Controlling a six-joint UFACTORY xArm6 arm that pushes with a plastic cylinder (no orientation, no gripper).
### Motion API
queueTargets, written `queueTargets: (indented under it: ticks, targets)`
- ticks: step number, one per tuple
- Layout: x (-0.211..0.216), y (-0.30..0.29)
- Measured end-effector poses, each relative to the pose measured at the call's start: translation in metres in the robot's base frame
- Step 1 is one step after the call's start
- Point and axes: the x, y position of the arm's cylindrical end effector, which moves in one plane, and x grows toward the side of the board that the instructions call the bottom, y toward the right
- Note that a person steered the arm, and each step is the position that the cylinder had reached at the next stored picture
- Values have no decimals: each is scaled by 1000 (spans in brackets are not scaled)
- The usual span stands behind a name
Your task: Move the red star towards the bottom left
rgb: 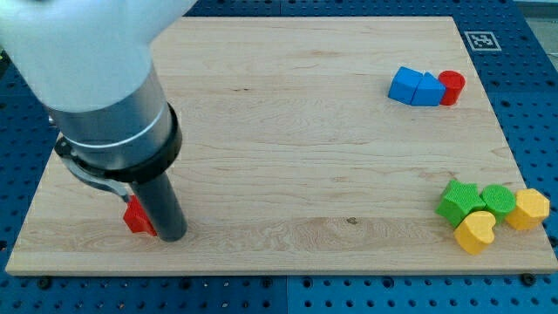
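The red star (135, 216) lies near the board's bottom left corner, mostly hidden behind my rod; only its left part shows. My tip (172, 235) rests on the board just right of the star, touching or nearly touching it. The arm's white and grey body fills the view's top left.
The wooden board (305, 157) sits on a blue perforated table. At the top right lie two blue blocks (415, 87) beside a red cylinder (452, 87). At the bottom right cluster a green star (459, 201), a green block (498, 200), a yellow heart (476, 232) and a yellow hexagon (529, 209).
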Motion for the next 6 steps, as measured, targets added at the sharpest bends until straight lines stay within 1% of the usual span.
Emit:
queueTargets:
  ticks: [1,2,3,6]
  targets:
    - [0,21]
    - [-24,22]
    - [-33,15]
    - [-28,-29]
